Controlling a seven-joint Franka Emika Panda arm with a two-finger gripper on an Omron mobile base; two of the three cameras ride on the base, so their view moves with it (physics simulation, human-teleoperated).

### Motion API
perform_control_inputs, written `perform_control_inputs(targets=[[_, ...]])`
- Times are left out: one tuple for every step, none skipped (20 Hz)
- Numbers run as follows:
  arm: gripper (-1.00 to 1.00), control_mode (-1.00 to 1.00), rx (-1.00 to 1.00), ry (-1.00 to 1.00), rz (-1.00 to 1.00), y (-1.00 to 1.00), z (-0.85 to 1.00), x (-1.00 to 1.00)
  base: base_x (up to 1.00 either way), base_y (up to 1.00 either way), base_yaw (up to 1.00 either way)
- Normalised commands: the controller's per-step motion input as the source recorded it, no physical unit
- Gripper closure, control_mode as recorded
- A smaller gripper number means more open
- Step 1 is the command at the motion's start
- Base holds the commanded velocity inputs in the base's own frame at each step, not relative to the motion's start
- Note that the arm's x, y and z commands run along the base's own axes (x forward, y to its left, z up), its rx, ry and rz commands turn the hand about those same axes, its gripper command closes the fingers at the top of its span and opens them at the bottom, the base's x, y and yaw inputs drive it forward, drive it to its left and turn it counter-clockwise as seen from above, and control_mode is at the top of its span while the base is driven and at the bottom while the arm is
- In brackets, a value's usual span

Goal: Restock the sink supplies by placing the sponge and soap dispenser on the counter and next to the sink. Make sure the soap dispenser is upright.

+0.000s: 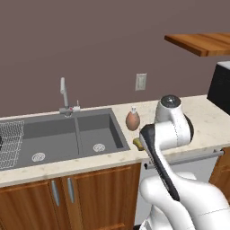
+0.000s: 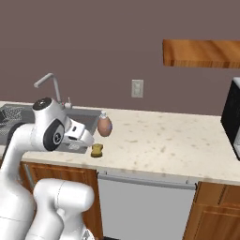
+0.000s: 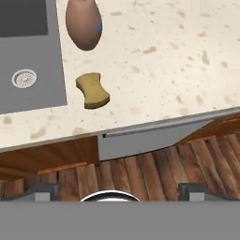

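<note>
Sponge (image 3: 93,90), at six o'clock of the upright soap dispenser (image 3: 83,23): light, soft; pinch across its narrow waist. Gripper (image 3: 119,190) wide open, empty.

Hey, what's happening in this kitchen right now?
A white robot arm is restocking the sink area. The soap dispenser stands upright on the counter just right of the sink, and the sponge lies flat in front of it, near the counter's front edge. The tool is open, holds nothing, and sits back from the counter.
</note>
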Motion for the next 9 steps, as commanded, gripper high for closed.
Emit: perform_control_inputs(targets=[[-1.0,-1.0,0.0,-0.2,-0.07,-0.13,0.69,-0.79,0.0,0.0,0.0],[-1.0,-1.0,0.0,-0.21,-0.07,-0.11,0.69,-0.81,0.0,0.0,0.0],[-1.0,-1.0,0.0,-0.25,-0.07,-0.06,0.67,-0.79,0.0,0.0,0.0],[-1.0,-1.0,0.0,-0.37,-0.06,-0.09,0.59,-0.85,0.0,0.0,0.0],[-1.0,-1.0,0.0,-0.43,-0.06,-0.11,0.54,-0.81,0.0,0.0,0.0],[-1.0,-1.0,-0.02,-0.49,-0.08,0.0,0.33,-0.59,0.0,0.0,0.0],[-1.0,-1.0,-0.02,-0.23,0.0,0.0,0.06,-0.26,0.0,0.0,0.0],[-1.0,-1.0,-0.01,-0.14,0.0,0.0,0.0,-0.07,0.0,0.0,0.0],[-1.0,-1.0,0.0,0.0,0.0,0.0,0.0,0.0,0.0,0.0,0.0]])
